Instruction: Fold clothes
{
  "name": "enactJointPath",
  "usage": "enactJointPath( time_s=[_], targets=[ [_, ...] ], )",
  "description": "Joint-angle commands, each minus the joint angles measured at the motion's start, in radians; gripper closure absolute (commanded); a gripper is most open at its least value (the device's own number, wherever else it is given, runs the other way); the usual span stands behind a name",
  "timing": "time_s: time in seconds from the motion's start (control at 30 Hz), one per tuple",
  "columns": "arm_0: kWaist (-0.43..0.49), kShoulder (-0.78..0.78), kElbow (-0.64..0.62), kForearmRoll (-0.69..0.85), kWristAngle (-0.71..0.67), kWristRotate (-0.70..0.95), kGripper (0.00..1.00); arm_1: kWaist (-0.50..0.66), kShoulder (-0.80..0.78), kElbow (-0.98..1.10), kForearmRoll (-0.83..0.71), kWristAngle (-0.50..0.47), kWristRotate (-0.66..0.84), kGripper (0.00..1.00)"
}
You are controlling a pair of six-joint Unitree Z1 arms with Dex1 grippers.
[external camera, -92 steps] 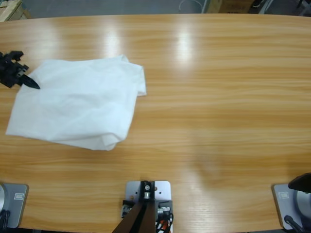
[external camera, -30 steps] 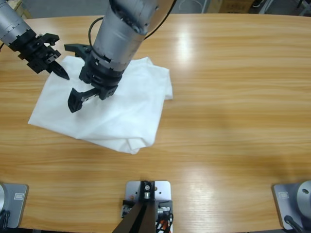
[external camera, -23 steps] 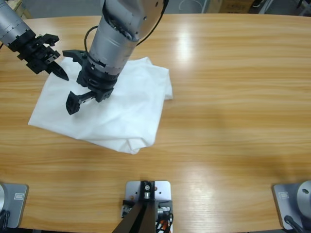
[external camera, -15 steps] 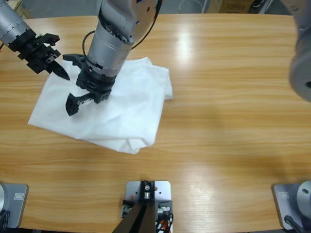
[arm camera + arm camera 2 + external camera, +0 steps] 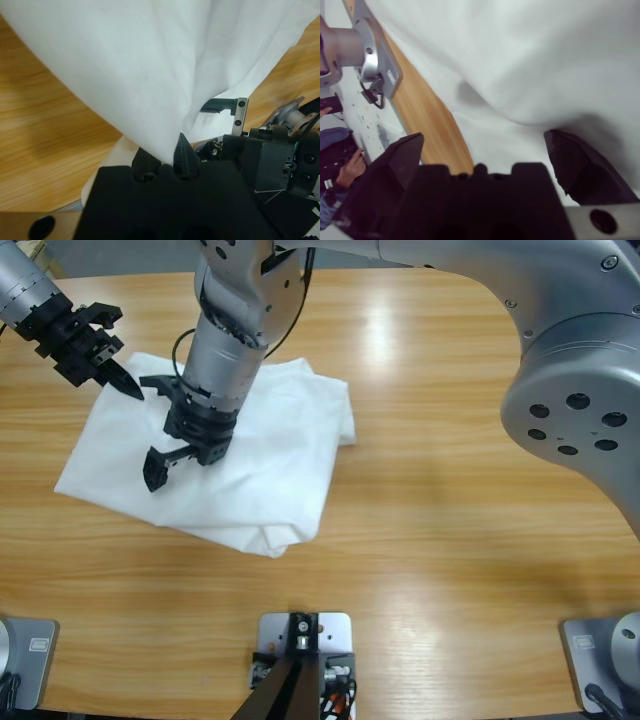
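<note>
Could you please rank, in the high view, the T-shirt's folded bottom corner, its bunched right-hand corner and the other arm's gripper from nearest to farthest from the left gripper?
From the left gripper, shut on the T-shirt:
1. right gripper, open, just below-right of it.
2. folded bottom corner, toward the camera.
3. bunched right-hand corner, farthest right.

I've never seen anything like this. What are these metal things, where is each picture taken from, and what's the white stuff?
They are two robot arms at a wooden table. One picture looks down from a fixed camera above; the other two come from cameras on each arm's wrist. The white thing is a T-shirt, lying crumpled. The left gripper, at the shirt's upper left corner, is shut on a pinch of cloth, seen close up in its wrist view. The right gripper, on the big arm reaching across, hangs open over the shirt's middle, holding nothing.
</note>
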Motion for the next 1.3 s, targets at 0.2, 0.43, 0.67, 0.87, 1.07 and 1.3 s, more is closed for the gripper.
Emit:
enactJointPath(
  time_s=[0.2, 0.43, 0.67, 0.87, 1.07, 1.3],
  targets=[
    [0.0, 0.049, 0.001, 0.018, -0.023, 0.014, 1.0, 0.012, 0.149, -0.057, 0.053, 0.113, -0.011, 0.018],
    [-0.002, 0.049, 0.002, 0.018, -0.027, 0.014, 1.0, 0.012, 0.205, -0.156, 0.133, 0.176, -0.029, 0.018],
    [-0.005, -0.01, -0.003, 0.01, 0.031, 0.017, 1.0, 0.014, 0.133, -0.527, 0.379, -0.115, -0.079, 0.015],
    [-0.013, -0.021, 0.002, 0.004, 0.049, 0.013, 1.0, 0.014, -0.047, -0.533, 0.431, -0.191, -0.075, 0.009],
    [-0.04, -0.042, -0.003, 0.006, 0.044, 0.006, 1.0, 0.002, -0.199, -0.451, 0.433, -0.245, -0.058, 0.0],
    [-0.049, -0.065, -0.039, 0.019, 0.07, 0.004, 1.0, -0.111, -0.378, -0.184, 0.431, -0.321, -0.07, 0.0]
  ],
)
